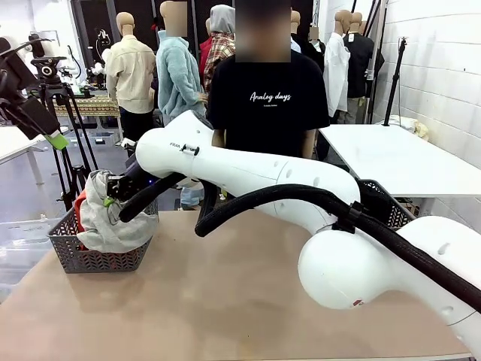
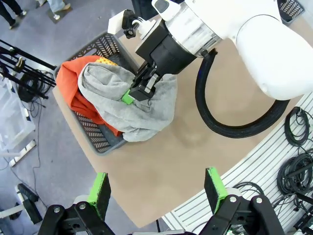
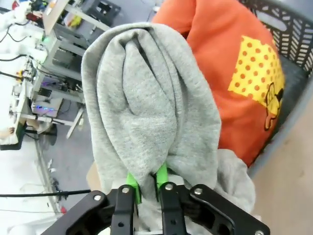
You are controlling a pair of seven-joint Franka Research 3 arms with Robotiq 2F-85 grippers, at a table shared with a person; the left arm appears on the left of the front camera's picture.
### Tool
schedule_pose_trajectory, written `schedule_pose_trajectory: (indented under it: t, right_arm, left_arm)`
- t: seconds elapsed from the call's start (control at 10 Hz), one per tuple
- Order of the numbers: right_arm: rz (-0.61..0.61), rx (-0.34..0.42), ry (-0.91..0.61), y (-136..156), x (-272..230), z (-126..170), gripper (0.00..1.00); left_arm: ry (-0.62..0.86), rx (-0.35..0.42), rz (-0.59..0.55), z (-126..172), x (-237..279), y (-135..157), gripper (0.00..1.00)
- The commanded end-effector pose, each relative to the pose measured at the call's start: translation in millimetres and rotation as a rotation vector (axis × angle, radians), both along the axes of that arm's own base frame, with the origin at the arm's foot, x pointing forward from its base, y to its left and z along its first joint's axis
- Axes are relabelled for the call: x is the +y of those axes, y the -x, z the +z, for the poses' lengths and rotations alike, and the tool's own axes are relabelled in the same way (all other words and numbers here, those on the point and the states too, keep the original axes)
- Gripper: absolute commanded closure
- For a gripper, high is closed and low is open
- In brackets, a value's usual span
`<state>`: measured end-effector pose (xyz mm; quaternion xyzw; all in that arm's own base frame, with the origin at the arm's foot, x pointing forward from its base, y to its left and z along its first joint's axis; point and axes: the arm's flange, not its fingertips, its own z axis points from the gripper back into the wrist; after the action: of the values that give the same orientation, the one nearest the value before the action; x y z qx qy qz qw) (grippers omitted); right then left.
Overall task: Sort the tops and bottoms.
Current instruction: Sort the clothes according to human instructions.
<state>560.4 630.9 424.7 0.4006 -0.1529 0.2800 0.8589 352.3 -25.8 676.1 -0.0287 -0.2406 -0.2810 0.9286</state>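
Note:
A light grey shirt (image 3: 146,98) is draped over the dark mesh basket (image 1: 90,259) at the table's left end. My right gripper (image 3: 145,183) is shut on a fold of it, the green pads pinching the cloth. My right arm reaches across the table to that basket, with the right gripper (image 1: 113,192) just above the grey shirt (image 1: 113,222). Under and behind the shirt lies the orange T-shirt (image 3: 230,58) with its yellow dotted print. My left gripper (image 2: 159,191) hangs open high above the table, empty. The bottoms are out of view.
A person in a black T-shirt with white lettering (image 1: 267,105) stands at the far edge. A second dark basket (image 1: 387,203) sits at the right, behind my right arm. Bare tabletop (image 1: 210,301) stretches across the near side. A tripod (image 1: 64,113) stands left of the table.

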Motion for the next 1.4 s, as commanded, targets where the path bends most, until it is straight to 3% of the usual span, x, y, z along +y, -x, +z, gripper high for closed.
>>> schedule_pose_trajectory:
  t: [0.0, 0.1, 0.2, 0.7, 0.9, 1.0, 1.3]
  right_arm:
    - [0.032, -0.011, -0.026, -176, 177, 48, 0.32]
    - [0.003, -0.048, -0.01, -175, 173, 53, 0.12]
    - [-0.05, -0.11, 0.018, -177, 169, 57, 0.0]
    - [-0.126, -0.19, 0.022, -163, 147, 88, 0.0]
    - [-0.153, -0.146, 0.062, -151, 142, 98, 0.0]
    - [-0.105, -0.193, -0.008, -14, -15, 47, 0.0]
    - [-0.105, -0.193, -0.008, -14, -15, 47, 0.0]
  left_arm:
    - [-0.001, -0.001, 0.004, 0, 1, 0, 0.0]
    - [-0.001, -0.001, 0.004, 0, 1, 0, 0.0]
    - [-0.001, -0.001, 0.004, 0, 1, 0, 0.0]
    - [-0.001, -0.001, 0.004, 0, 1, 0, 0.0]
    - [-0.001, -0.001, 0.004, 0, 1, 0, 0.0]
    - [-0.001, -0.001, 0.004, 0, 1, 0, 0.0]
    - [-0.001, -0.001, 0.004, 0, 1, 0, 0.0]
